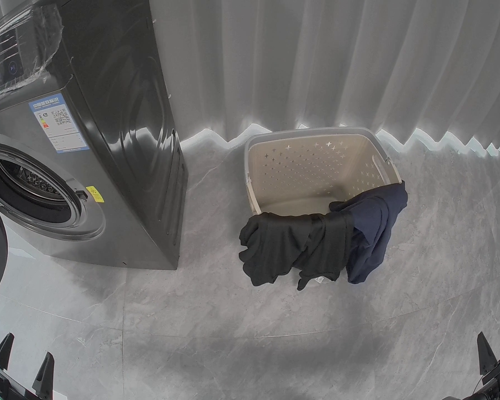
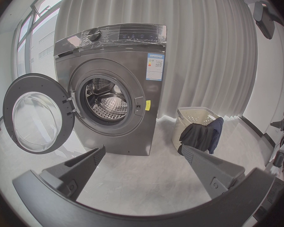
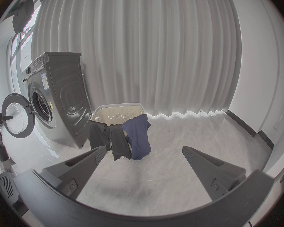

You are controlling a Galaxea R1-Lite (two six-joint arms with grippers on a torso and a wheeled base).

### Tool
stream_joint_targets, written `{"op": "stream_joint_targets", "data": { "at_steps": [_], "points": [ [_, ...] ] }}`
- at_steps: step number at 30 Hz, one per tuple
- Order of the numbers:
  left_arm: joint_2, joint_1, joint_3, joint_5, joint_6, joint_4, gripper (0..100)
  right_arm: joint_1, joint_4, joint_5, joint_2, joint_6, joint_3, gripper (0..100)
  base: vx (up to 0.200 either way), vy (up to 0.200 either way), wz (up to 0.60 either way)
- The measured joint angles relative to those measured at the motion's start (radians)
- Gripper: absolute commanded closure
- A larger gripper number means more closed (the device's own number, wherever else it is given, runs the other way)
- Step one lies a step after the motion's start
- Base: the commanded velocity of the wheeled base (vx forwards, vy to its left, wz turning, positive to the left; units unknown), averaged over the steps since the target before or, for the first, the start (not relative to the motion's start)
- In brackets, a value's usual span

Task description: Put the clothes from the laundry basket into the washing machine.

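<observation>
Clothes (image 1: 316, 240) are in neither gripper's hold: the left gripper (image 2: 142, 148) and right gripper (image 3: 144, 148) both stand with jaws spread wide and empty, low and well short of the basket (image 1: 308, 133) on its near side. A black garment (image 1: 291, 245) and a navy garment (image 1: 378, 218) hang over the basket's near rim, overlapping where they meet, with their ends trailing down outside. The washer (image 1: 116, 112) stands just to the left of the basket, its door (image 2: 38, 112) swung open and its drum (image 2: 105, 101) bare. The first pick looks yet to start. It would go best with a grip on the thick bunch at the rim and a straight lift, so the hanging cloth clears the rim without dragging the light basket or the other garment along.
</observation>
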Motion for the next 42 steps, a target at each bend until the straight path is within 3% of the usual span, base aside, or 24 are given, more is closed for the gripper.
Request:
{"op": "stream_joint_targets", "data": {
  "at_steps": [11,23,35,42],
  "points": [
    [0.000,0.000,0.000,0.000,0.000,0.000,0,0.000,0.000,0.000,0.000,0.000,0.000,0,0.000,-0.036,0.00],
    [0.000,-0.001,0.000,0.000,0.001,0.000,0,-0.001,0.000,0.000,0.000,0.000,0.000,0,0.000,-0.200,0.00],
    [0.000,0.001,0.000,0.000,0.000,0.000,0,0.000,0.000,0.000,0.000,0.000,0.000,0,0.000,0.000,0.00],
    [0.000,0.000,0.000,0.000,0.001,0.000,0,-0.001,0.000,0.000,0.000,0.000,0.000,0,0.200,0.000,0.00]
  ]
}}
